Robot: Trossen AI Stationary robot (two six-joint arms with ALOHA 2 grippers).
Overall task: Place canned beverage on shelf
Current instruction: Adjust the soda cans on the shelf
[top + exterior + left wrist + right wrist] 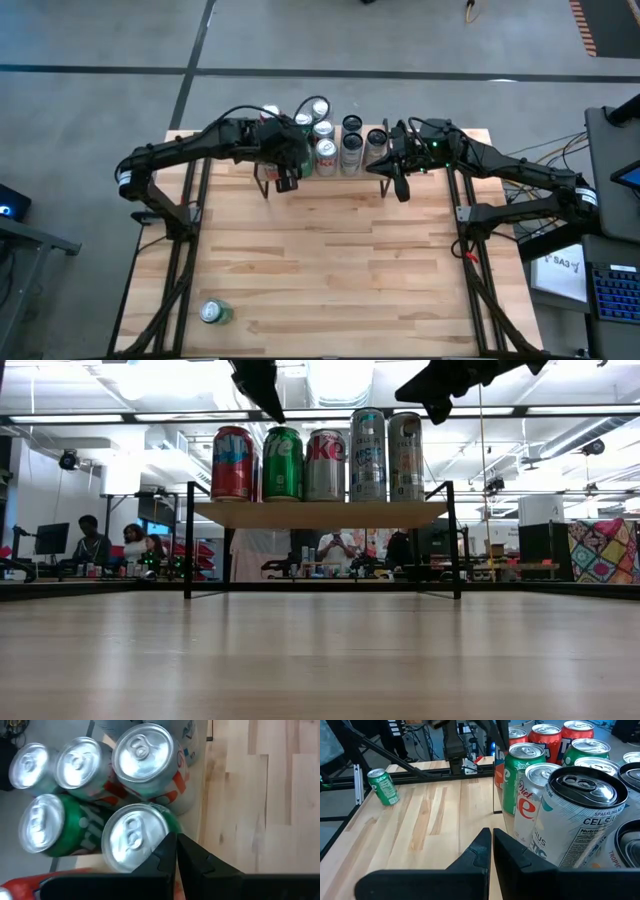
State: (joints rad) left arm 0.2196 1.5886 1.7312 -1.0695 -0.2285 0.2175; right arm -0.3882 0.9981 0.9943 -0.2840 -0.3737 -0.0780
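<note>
Both arms reach in from the side edges of the tabletop (330,260) toward its far edge. The left gripper (287,181) hangs over the left end of the shelf (320,513), fingers pressed together and holding nothing. The right gripper (401,186) hangs at the shelf's right end, likewise pinched closed and empty.

The shelf stands at the middle of the far edge. Its front row, seen level, holds five upright cans (325,463); more stand behind, and their full count cannot be told. One green can (215,313) stands upright near the tabletop's near-left corner, well apart from both grippers.
</note>
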